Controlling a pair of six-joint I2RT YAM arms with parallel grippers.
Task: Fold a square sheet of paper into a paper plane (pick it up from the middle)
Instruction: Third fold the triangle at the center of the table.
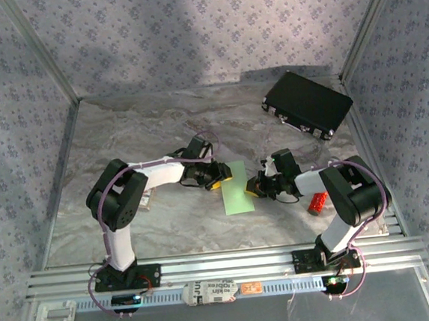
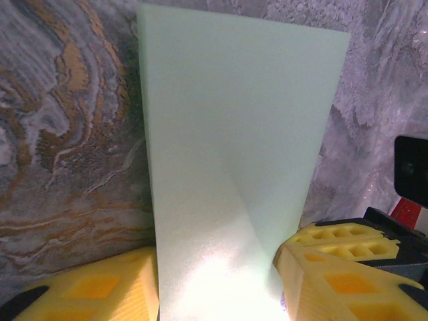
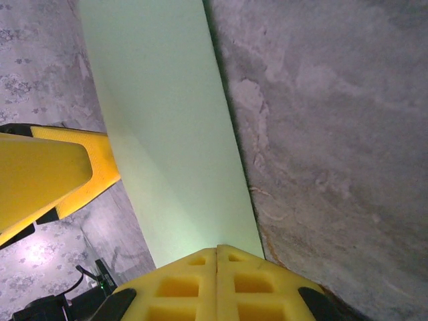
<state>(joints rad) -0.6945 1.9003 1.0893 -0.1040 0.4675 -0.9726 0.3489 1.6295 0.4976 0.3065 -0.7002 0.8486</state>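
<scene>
The square sheet of paper (image 1: pixel 237 188), folded narrow, lies mid-table between the arms, the left gripper (image 1: pixel 218 177) at its left edge with jaws apart and the right gripper (image 1: pixel 255 188) closed tight at its right edge, while the black case (image 1: pixel 307 105) and red cylinder (image 1: pixel 318 202) sit well clear.

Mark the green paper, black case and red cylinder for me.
green paper (image 1: pixel 238 190): top view, middle of the sheet.
black case (image 1: pixel 308 102): top view, centre of its lid.
red cylinder (image 1: pixel 318 202): top view, middle of its side.
</scene>
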